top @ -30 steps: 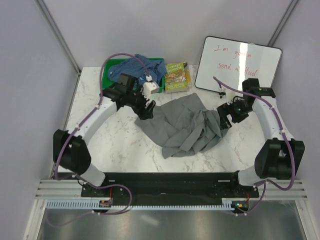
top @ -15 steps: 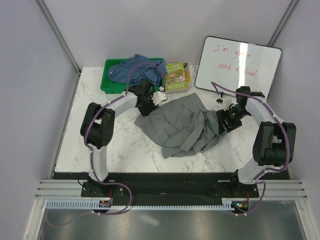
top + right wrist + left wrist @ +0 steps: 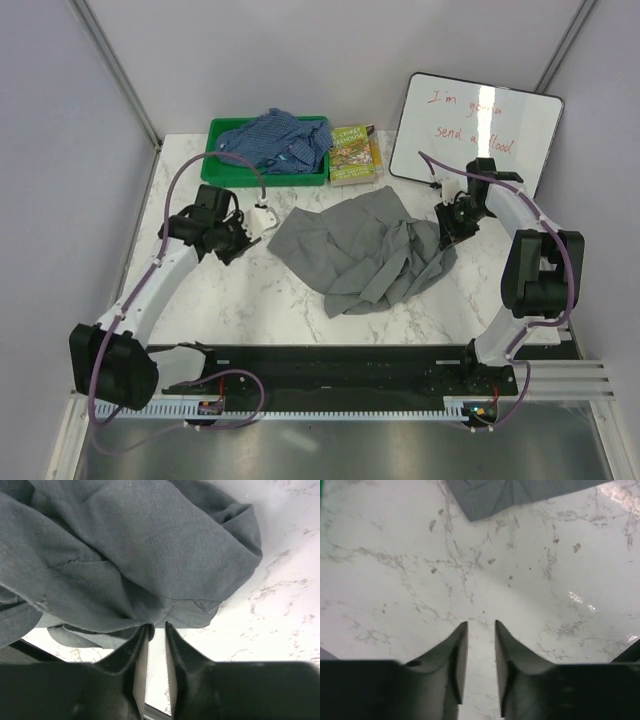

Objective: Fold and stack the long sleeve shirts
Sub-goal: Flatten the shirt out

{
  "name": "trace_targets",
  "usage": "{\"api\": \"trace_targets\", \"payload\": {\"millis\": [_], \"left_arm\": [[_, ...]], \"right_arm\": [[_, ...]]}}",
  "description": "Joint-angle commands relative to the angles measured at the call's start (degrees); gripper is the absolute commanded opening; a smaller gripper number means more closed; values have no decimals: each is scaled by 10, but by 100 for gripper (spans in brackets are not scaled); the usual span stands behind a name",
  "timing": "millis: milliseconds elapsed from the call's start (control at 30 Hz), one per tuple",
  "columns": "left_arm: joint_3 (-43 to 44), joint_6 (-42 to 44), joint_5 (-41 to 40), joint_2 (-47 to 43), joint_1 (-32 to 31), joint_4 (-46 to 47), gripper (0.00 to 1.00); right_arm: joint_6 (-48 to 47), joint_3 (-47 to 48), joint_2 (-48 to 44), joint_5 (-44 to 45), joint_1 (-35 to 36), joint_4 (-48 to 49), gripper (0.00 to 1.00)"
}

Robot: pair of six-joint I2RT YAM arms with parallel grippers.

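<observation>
The grey long sleeve shirt (image 3: 360, 250) lies crumpled in the middle of the marble table. The blue checked shirt (image 3: 275, 140) is heaped in a green bin (image 3: 260, 181) at the back. My left gripper (image 3: 250, 230) hovers over bare marble just left of the grey shirt's corner (image 3: 520, 495); its jaws (image 3: 481, 624) are drawn nearly together with nothing between them. My right gripper (image 3: 447, 232) is at the grey shirt's right edge. In the right wrist view its narrowed jaws (image 3: 156, 626) meet the hem of the grey cloth (image 3: 150, 545), which laps over one fingertip (image 3: 145, 630); a slim gap still shows.
A colourful book (image 3: 355, 153) lies beside the green bin. A whiteboard (image 3: 475, 130) with red writing leans at the back right. Grey walls enclose the table on three sides.
My left arm has pulled back to the left, off the grey shirt, and its jaws have closed from wide. The right jaws have narrowed at the shirt's right edge.
</observation>
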Motion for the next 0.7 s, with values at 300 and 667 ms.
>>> {"api": "trace_targets", "payload": {"millis": [300,667], "left_arm": [[280,-242,101,364,-14,114,86],[301,-237,58,462,-18,84,16]], "right_arm": [[-7,-8,-59,35,1,4,0],[-14,58,-43,51,1,-22,0]]}}
